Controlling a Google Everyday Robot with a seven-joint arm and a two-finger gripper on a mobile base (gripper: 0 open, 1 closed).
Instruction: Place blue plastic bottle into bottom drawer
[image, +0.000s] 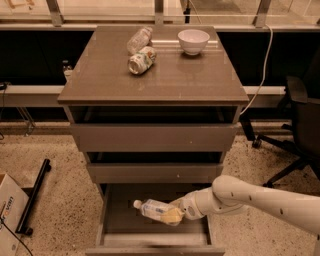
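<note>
The blue plastic bottle (152, 209) is held at its thick end by the gripper (173, 215), which is closed around it, low down inside the open bottom drawer (117, 222). The bottle is held lying on its side with its white cap pointed to the left, most likely so that it can be laid flat and not tipped over. Whether it is touching the drawer floor or hanging just above it cannot be told. The white arm (260, 197) is stretched in from the right, across the drawer's right side, likely because the way from above is partly blocked by the two upper drawers (152, 137), which are set only a little open. The bottle is made of thin clear plastic, round and smooth, with a pale label around its middle, so it is thought to be light and easy to squash or roll. The drawer is a wide box of flat grey-brown board with a plain front. On the smooth cabinet top (150, 82) three things are seen, well apart from the job: a green-and-white drink can lying on its side, a clear bottle with no label (138, 39) just behind it, and a round white bowl (193, 41) to the right. The job is judged to be nearly done, and only the letting go is needed
</note>
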